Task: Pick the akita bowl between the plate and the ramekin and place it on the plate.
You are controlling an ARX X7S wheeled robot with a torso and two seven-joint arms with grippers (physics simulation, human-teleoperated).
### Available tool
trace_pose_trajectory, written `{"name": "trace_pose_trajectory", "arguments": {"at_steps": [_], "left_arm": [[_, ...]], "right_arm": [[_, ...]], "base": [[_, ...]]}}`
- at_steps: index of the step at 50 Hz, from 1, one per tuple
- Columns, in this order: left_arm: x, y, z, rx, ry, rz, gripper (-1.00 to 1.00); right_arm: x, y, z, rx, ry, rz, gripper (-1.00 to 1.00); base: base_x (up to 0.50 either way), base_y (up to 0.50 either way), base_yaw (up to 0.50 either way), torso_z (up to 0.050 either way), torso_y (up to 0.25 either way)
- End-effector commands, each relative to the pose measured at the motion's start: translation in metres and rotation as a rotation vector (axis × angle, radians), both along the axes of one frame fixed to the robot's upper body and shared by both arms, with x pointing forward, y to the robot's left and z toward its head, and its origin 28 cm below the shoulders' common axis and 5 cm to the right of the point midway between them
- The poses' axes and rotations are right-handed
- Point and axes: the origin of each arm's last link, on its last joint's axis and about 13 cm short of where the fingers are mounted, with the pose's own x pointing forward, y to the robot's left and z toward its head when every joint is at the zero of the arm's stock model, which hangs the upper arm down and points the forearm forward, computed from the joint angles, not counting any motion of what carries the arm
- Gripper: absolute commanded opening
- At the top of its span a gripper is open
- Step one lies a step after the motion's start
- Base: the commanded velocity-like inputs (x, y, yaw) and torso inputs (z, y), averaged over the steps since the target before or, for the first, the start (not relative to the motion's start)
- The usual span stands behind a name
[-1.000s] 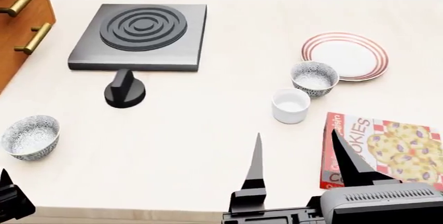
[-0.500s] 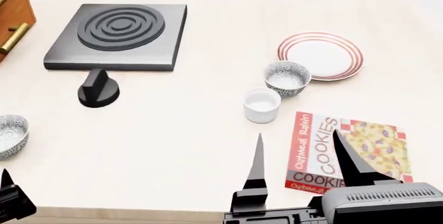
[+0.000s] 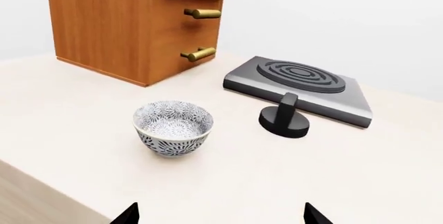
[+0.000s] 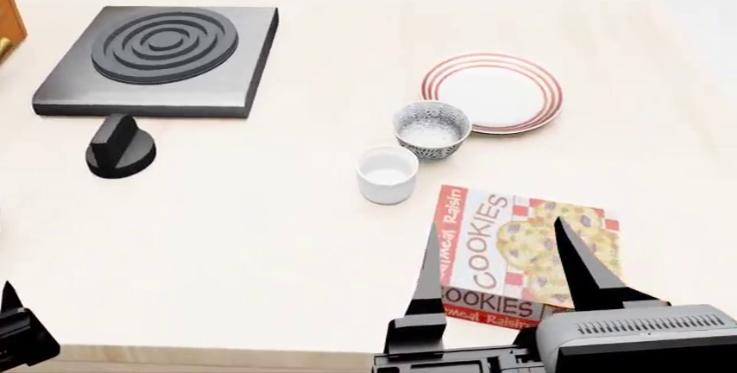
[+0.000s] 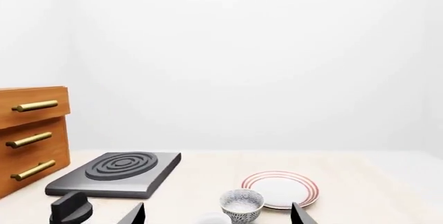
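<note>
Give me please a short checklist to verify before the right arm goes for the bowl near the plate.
1. Target is the akita bowl between the plate and the ramekin, not the twin bowl: ok.
2. Right gripper open, holding nothing: ok.
3. Bowl upright, nothing inside: ok.
4. Plate surface free to receive it: ok.
5. Fingers already around the bowl: not ok, well short.
6. Cookie box lies under the approach path: not ok, pass above it.

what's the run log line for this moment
phase: approach | right gripper: open, over cookie box | left gripper: open, idle | akita bowl: between plate and ramekin, ungrasped
</note>
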Motion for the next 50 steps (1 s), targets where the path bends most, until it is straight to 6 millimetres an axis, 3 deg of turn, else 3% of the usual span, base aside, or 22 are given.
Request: {"name": "trace_pose_trajectory", "arguments": {"at_steps": [1,27,50], "left_arm": [[0.0001,0.0004,-0.0001,0.000,0.000,0.001,1.00],[0.0004,-0.0001,0.0001,0.000,0.000,0.001,1.00],[0.0006,0.0001,-0.0005,0.001,0.001,-0.001,1.00]], "right_arm": [[0.0001,0.0001,-0.0003,0.000,0.001,0.001,1.00],[0.0010,0.0002,-0.0010,-0.017,0.007,0.001,1.00],[0.0020,-0.0001,-0.0010,-0.017,0.012,-0.011,1.00]], "base": [[0.00,-0.18,0.00,0.000,0.000],[0.00,-0.08,0.00,0.000,0.000],[0.29,0.00,0.00,0.000,0.000]]}}
